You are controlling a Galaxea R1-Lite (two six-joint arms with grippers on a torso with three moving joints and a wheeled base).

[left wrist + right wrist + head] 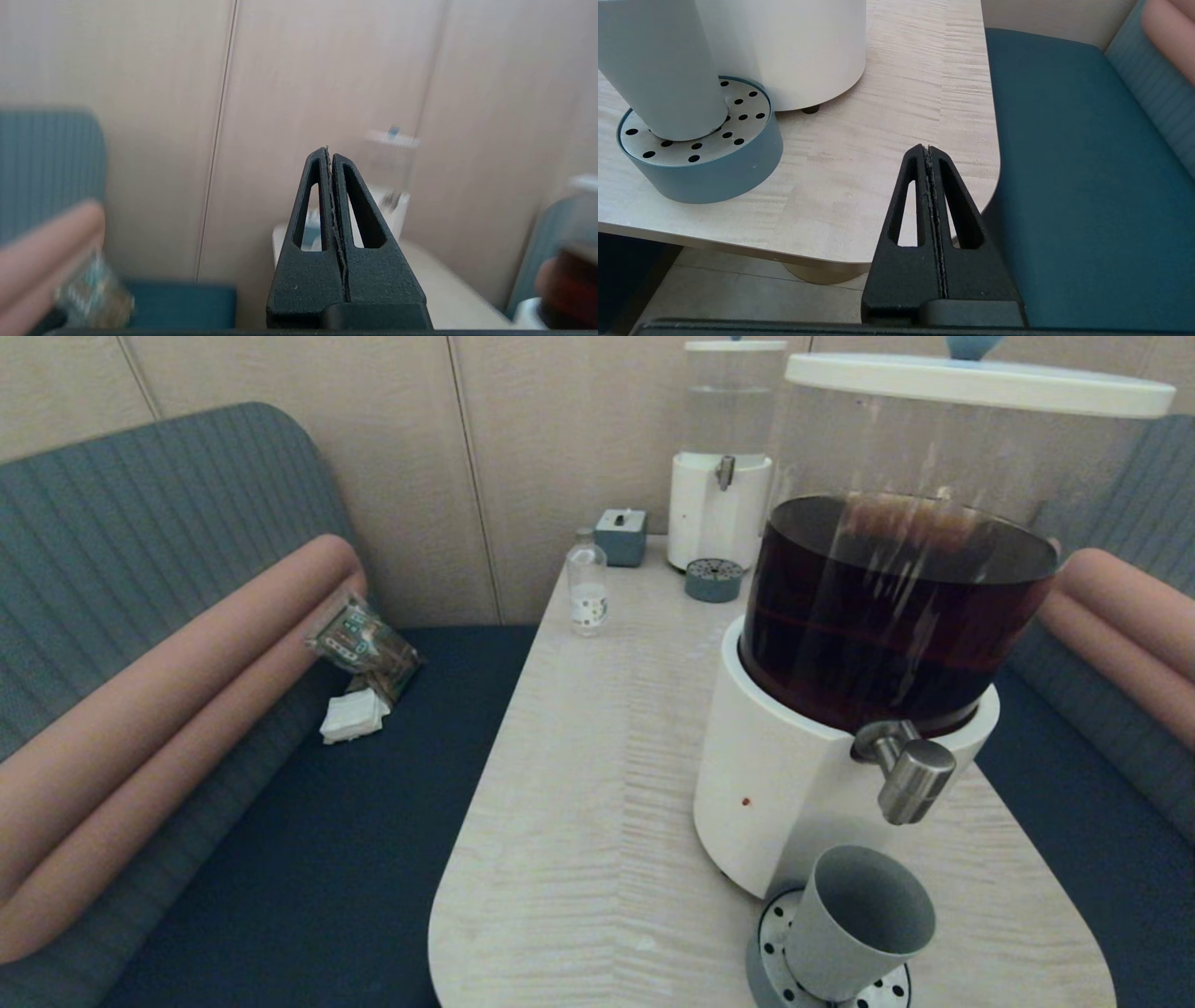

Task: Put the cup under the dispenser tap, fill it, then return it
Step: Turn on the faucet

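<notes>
The grey-green cup point(854, 924) stands upright on the round perforated drip tray point(773, 952), below the brushed-steel dispenser tap point(910, 775) of the large white-based dispenser point(784, 784) holding dark brown liquid. In the right wrist view the cup point(658, 65) rests on the drip tray point(710, 172) beside the dispenser base point(794, 46). My right gripper point(928, 149) is shut and empty, off the table's near right corner, apart from the cup. My left gripper point(329, 151) is shut and empty, held in the air facing the wall. Neither gripper shows in the head view.
A smaller clear-liquid dispenser point(721, 476) with its own drip tray point(714, 581) stands at the table's far end, with a small grey box point(621, 537) and a clear labelled bottle point(588, 583). Blue bench seats point(308, 840) flank the table; a snack packet point(362, 644) lies on the left one.
</notes>
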